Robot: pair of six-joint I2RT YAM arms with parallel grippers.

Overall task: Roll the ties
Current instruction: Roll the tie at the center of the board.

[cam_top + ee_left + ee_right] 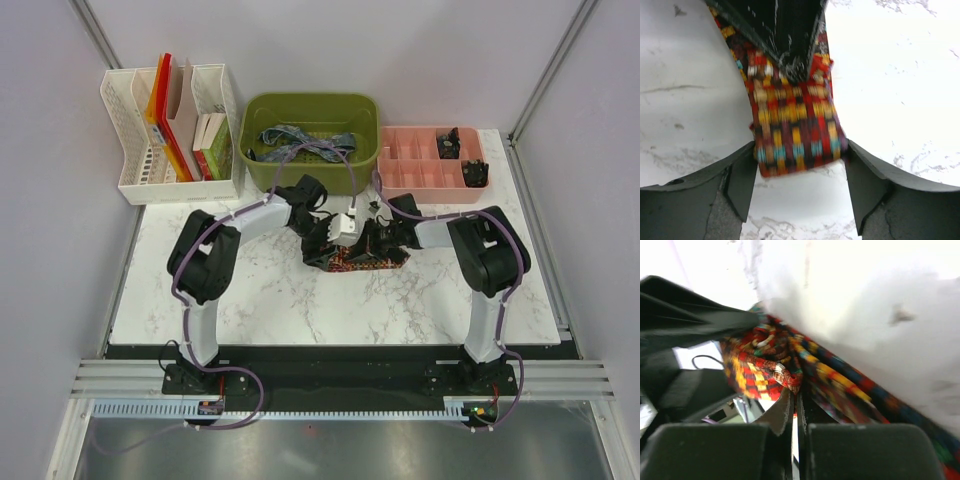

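Marble worktop, red tie at centre between both tools.
Left tool spread astride it, right tool pressed together, pinching its fold; blue tie in green bin, upper centre.

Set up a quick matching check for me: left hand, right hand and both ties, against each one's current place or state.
1. left hand
2. right hand
3. red patterned tie
4. blue-grey tie

A. in the green bin
B. shut, pinching the red tie's fabric
C. open, fingers either side of the red tie's end
D. on the marble table

Pairs: 1-C, 2-B, 3-D, 4-A
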